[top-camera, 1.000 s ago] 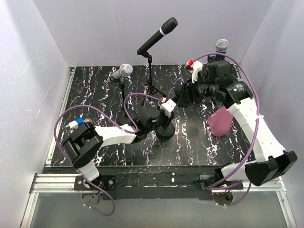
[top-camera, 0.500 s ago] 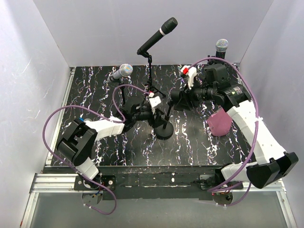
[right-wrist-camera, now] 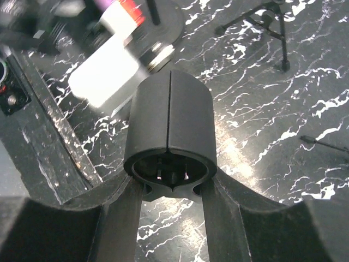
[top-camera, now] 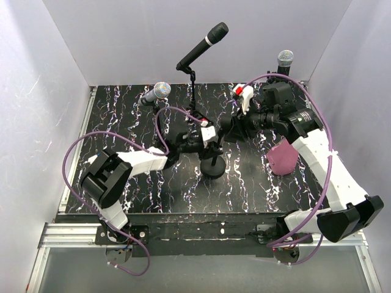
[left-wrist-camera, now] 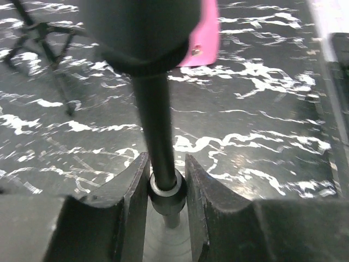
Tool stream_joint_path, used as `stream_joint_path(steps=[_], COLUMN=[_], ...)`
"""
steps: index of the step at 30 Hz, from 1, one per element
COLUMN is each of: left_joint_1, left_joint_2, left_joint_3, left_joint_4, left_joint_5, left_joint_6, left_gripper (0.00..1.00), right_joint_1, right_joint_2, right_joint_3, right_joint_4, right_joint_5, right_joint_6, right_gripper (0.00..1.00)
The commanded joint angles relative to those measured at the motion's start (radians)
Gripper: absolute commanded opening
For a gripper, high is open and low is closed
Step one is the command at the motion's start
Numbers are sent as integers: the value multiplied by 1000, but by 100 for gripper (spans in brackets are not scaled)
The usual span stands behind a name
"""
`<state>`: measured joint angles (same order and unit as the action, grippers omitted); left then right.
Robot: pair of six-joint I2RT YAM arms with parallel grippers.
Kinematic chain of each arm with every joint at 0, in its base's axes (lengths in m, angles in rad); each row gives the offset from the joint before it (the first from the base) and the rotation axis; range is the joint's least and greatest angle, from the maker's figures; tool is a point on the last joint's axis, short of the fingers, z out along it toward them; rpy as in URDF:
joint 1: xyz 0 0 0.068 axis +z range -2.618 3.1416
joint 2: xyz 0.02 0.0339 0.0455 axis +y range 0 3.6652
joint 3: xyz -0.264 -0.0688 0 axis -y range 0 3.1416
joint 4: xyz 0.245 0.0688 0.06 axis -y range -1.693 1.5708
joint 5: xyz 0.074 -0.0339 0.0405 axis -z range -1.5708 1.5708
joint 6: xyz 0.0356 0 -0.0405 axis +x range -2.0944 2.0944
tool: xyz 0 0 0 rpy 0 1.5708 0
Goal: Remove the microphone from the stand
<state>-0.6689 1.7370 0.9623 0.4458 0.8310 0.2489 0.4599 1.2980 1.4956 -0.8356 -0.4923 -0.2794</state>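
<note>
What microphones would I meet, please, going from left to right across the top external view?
silver-headed microphone → black microphone on the tall tripod stand → grey-headed microphone at the back right. The microphone between the arms is left out, since the arms cover it.

Plain pale-grey walls [top-camera: 122, 36] close the left, far and right sides. The evenly lit tabletop [top-camera: 244, 189] is glossy black with white marble veins. An aluminium rail [top-camera: 67, 235] runs along its near edge.
</note>
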Motion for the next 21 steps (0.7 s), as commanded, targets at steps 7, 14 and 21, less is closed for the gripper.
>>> stream_joint_path(steps=[7,14,21], left_joint_1=[-210,0,15], left_joint_2=[-99,-136,-97], left_joint_3=[-63,-117,-88], left_joint_4=[19,16,-76], left_joint_5=[-917,-246,138], left_joint_6=[-220,-203,23], left_gripper=[52,61,52], right_joint_1=[3,2,3], right_joint_2=[53,34,-5], right_joint_3=[63,49,-8], right_joint_4=[-22,-40,-43], right_joint_5=[123,23,-45], right_joint_6=[254,42,-139], right_gripper=[1,1,1])
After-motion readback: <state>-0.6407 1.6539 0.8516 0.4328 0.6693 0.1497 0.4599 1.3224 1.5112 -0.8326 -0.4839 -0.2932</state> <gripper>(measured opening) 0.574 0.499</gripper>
